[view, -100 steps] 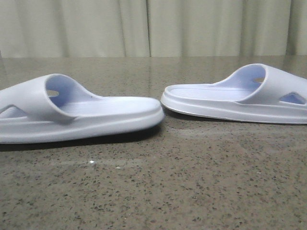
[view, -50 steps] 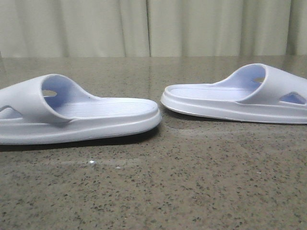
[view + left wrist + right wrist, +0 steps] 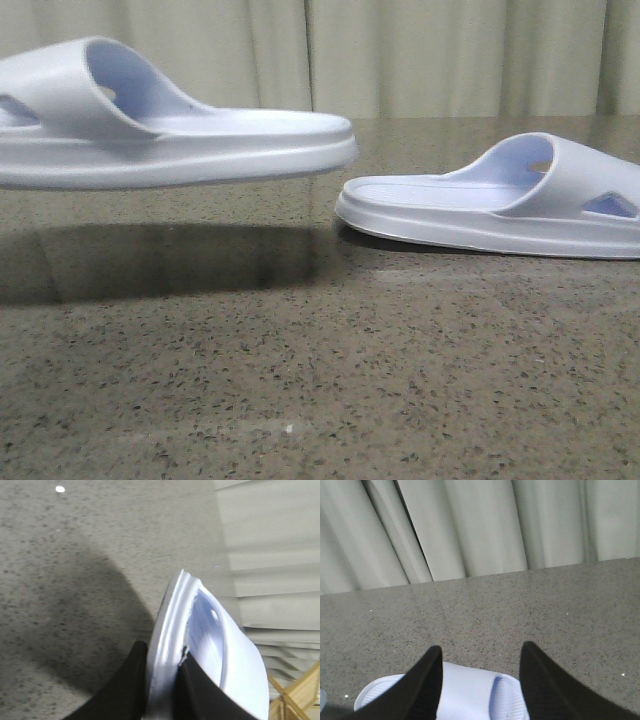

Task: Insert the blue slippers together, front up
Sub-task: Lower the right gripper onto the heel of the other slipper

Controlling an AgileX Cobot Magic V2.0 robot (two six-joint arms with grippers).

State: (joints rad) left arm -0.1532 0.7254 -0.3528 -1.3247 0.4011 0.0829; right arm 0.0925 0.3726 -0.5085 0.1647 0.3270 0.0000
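Note:
Two pale blue-lilac foam slippers show in the front view. The left slipper [image 3: 170, 130] hangs level in the air above the table, casting a dark shadow below it. My left gripper [image 3: 160, 652] is shut on its sole edge [image 3: 167, 645]; the gripper itself is out of the front view. The right slipper [image 3: 500, 200] lies flat on the table, its heel end towards the middle. My right gripper [image 3: 480, 652] is open above this slipper's strap [image 3: 470, 692], its black fingers [image 3: 427, 680] on either side and not touching it.
The speckled grey-brown stone table [image 3: 350, 380] runs to a pale curtain [image 3: 400, 55] at the back. A light wooden frame [image 3: 300, 695] shows at the corner of the left wrist view.
The left slipper has risen off the table and now hangs in the air, held by my left gripper. The right slipper has not moved.

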